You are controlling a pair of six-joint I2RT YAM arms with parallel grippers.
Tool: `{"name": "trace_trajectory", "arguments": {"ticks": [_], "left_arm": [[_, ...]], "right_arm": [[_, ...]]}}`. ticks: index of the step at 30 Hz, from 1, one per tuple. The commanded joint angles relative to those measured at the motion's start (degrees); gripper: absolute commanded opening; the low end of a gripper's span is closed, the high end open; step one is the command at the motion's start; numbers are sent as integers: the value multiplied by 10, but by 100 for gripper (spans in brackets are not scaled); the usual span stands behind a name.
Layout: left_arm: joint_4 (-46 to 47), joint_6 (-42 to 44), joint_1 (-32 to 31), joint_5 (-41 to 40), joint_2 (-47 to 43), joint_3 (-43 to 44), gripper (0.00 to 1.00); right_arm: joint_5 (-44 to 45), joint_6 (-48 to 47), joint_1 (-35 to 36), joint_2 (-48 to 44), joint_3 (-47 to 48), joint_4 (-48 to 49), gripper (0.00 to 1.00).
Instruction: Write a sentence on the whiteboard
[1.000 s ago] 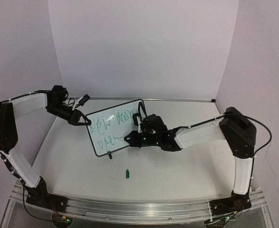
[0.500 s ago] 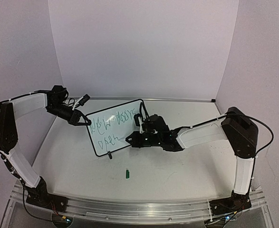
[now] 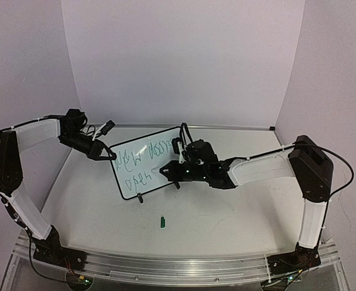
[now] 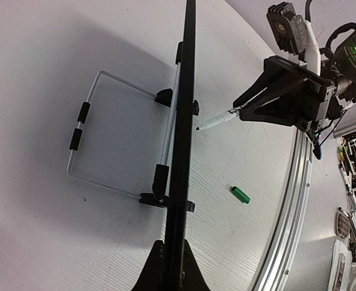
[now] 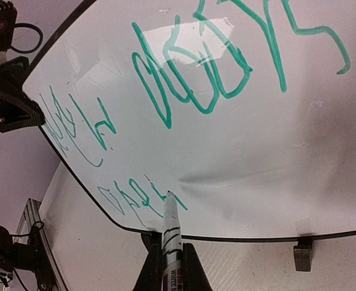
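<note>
At the left we see the left gripper (image 3: 110, 155) clamped on the left edge of the whiteboard (image 3: 147, 187), which stands mid-table bearing the sentence (image 3: 132, 159) in green; just right, the right gripper (image 3: 167, 171) grips a marker (image 5: 170, 233), tip at the lower line.

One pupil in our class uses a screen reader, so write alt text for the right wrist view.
A marker, clamped in the right gripper, touches its tip to a glossy whiteboard at the end of the lower of two lines of green handwriting. At the far left, the left gripper grips the board's edge.
</note>
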Motion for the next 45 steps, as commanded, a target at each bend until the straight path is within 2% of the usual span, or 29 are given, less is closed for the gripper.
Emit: {"name": "trace_trajectory", "arguments": {"ticks": [1, 24, 32, 37, 45], "left_arm": [[9, -3, 4, -69, -7, 13, 0], [8, -2, 5, -68, -9, 14, 0], [8, -3, 4, -68, -9, 13, 0], [9, -3, 4, -68, -9, 13, 0], [9, -3, 4, -69, -8, 13, 0]], "right_arm": [[-3, -6, -5, 20, 29, 12, 0], [-10, 18, -10, 27, -16, 8, 0], [-34, -2, -10, -14, -17, 24, 0], [-32, -14, -10, -29, -3, 22, 0], [-16, -22, -10, -3, 34, 14, 0]]}}
